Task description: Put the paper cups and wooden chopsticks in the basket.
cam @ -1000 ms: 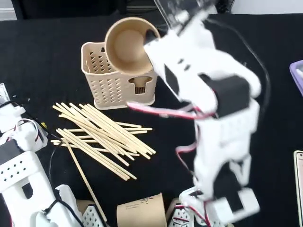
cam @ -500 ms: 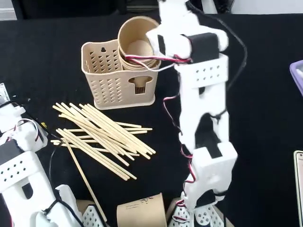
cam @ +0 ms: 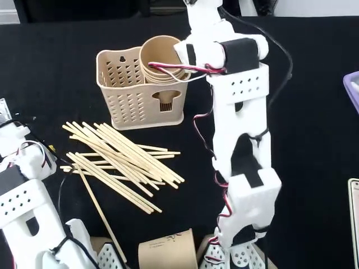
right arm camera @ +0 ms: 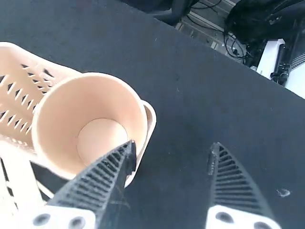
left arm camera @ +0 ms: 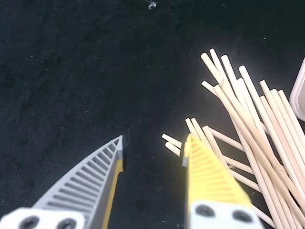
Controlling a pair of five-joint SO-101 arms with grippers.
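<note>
Your right gripper (right arm camera: 174, 144), jaws now released, has dropped the paper cup (cam: 162, 53) upright into the basket (cam: 120, 89) at 11 o'clock, while the chopsticks (cam: 118, 162) at 8 o'clock await your spread-fingered left gripper (left arm camera: 152, 140).

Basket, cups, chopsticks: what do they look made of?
Basket: probably moulded plastic, beige, smooth, with regular slots. Cups: tan matte paperboard, thin rolled rim. Chopsticks: pale unfinished wood or bamboo; grain too fine to tell.

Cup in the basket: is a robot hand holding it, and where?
Nothing is held. The right gripper is open at the rim of the cup, which rests in the basket. The left gripper is open and empty.
</note>
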